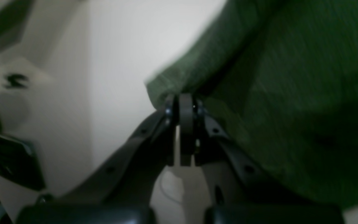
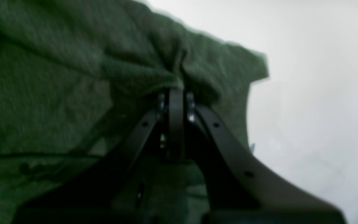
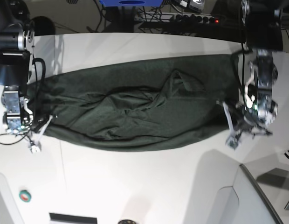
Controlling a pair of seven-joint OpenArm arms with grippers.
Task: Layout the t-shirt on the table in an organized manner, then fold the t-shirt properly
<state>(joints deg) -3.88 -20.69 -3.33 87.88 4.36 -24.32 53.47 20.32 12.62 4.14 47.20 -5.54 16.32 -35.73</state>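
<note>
Both my pincers are clenched on the t-shirt (image 3: 135, 112), which hangs stretched between them across the middle of the white desk (image 3: 149, 186) — the laying-out step, by my reading, with no fold yet made. My left pincer (image 1: 185, 104) has its jaws pressed together on a corner of the dark green knit, the cloth falling away from it toward the frame's right; my right pincer (image 2: 176, 96) bites a bunched ridge of fabric near an edge of the garment, creases fanning out from the pinch. From the base view the shirt reads as one long dark band, its ends at my two arms, its middle rumpled with a raised pleat and several slack folds, the lower edge sagging in a curve. The next move, I judge, calls for drawing the two ends apart evenly and lowering the cloth flat, so the wrinkles in the centre pull out before either grip lets go; an uneven pull would likely skew the shirt or drag it toward one side. Much is hard to make out — both wrist views are soft and smeared, I cannot tell sleeves or collar from hem in any view, and whether the band's middle rests on the desk or hangs just above it is not clear from overhead. My right pincer itself is plainly visible in the base view.
</note>
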